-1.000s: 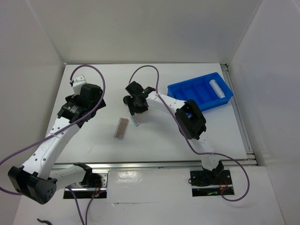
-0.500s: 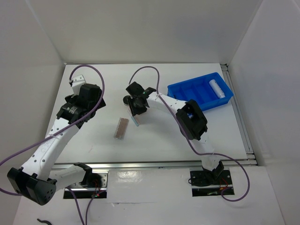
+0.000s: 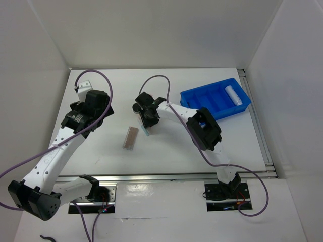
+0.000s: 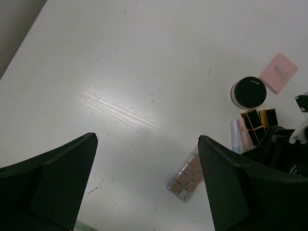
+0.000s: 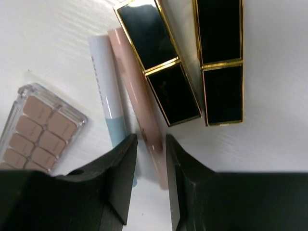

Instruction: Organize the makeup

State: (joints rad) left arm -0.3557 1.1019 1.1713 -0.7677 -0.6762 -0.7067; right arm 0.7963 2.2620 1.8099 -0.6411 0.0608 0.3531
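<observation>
Hovering low over the tabletop (image 3: 166,146) with the right claw (image 5: 151,144), fingers (image 5: 120,183) standing narrowly apart and straddling the pink pencil (image 5: 132,82); impossible to tell whether pressing on it or only bracketing it. Lying flat, with the pencil's long axis running from upper left to lower centre in the right wrist view, lower end passing between the fingers. Lying parallel and just beside it on the left: white tube (image 5: 107,91) with light-blue lower section. Resting right of the pencil: two black-and-gold cases (image 5: 159,62), heading roughly the same way. Sitting apart to the left: brownish-pink rectangular palette (image 5: 41,130), long axis roughly near-to-far in the top view. Sitting beyond the cases: round black compact (image 4: 250,92) and pink square pad (image 4: 279,72). Holding the left claw (image 4: 147,159) spread wide, gripping nothing, above the tabletop.
</observation>
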